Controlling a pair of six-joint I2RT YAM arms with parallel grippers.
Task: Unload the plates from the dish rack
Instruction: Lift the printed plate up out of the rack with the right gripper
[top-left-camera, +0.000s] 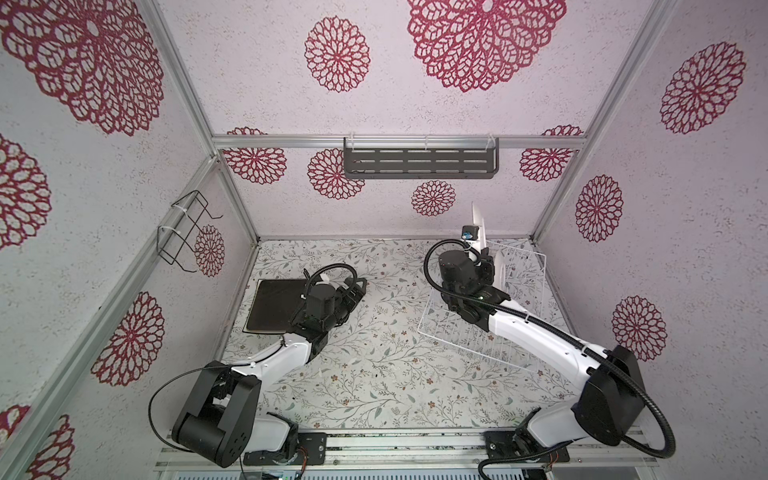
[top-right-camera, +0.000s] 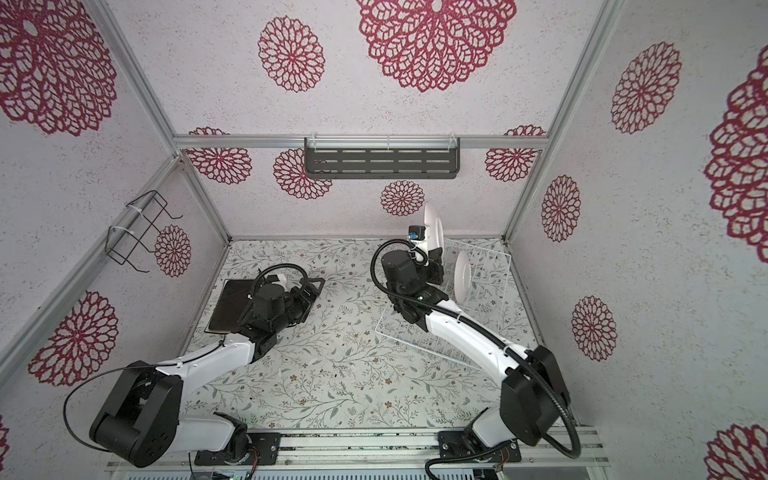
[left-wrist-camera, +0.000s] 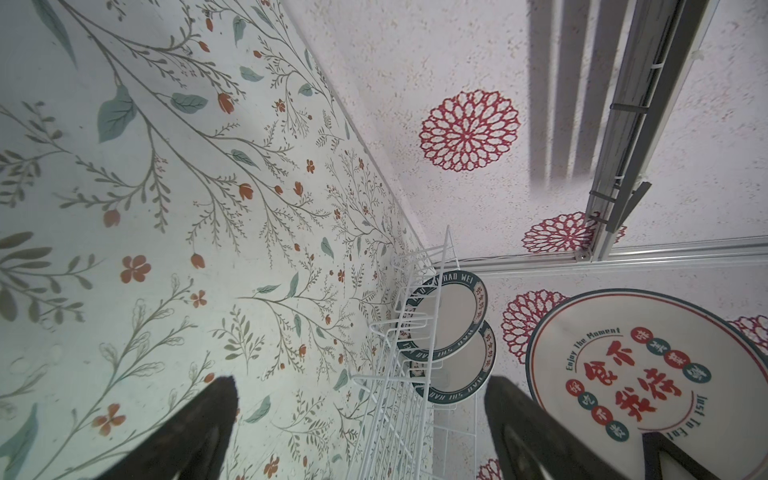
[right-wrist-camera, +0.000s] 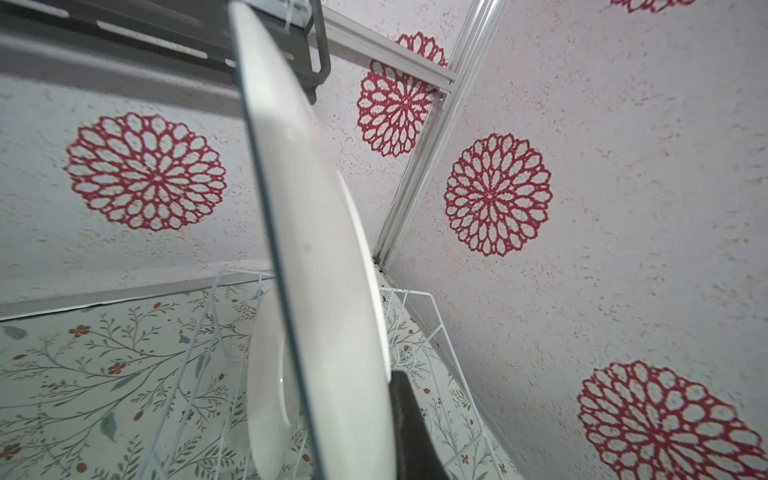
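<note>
Found the dish rack (top-left-camera: 521, 286) at the far right corner of the counter (top-left-camera: 374, 374), set askew to the edges. Saw the right gripper (top-left-camera: 484, 257) clamped on the rim of a round white plate (top-left-camera: 478, 224), held upright and edge-on over the rack's far end. Read red characters and a thin dark ring on that plate's face in the left wrist view. Picked out one dark finger (right-wrist-camera: 411, 428) pressed against one side of the plate in the right wrist view. Counted two teal-rimmed plates (left-wrist-camera: 446, 320) standing upright between the rack's tines, one overlapping the other.

Found the left gripper (top-left-camera: 359, 293) spread wide and holding nothing, over the counter's left half, with fingers (left-wrist-camera: 199, 428) well apart in the left wrist view. Saw a square black plate (top-left-camera: 274, 305) lying flat near the counter's left edge, in the far half, partly hidden under the left arm. Noted a pale sliver along its near edge; could not tell its source.

Noted a dark grey slotted shelf (top-left-camera: 419, 174) on the back wall and a black wire holder (top-left-camera: 180, 209) on the left wall, both off the counter.
</note>
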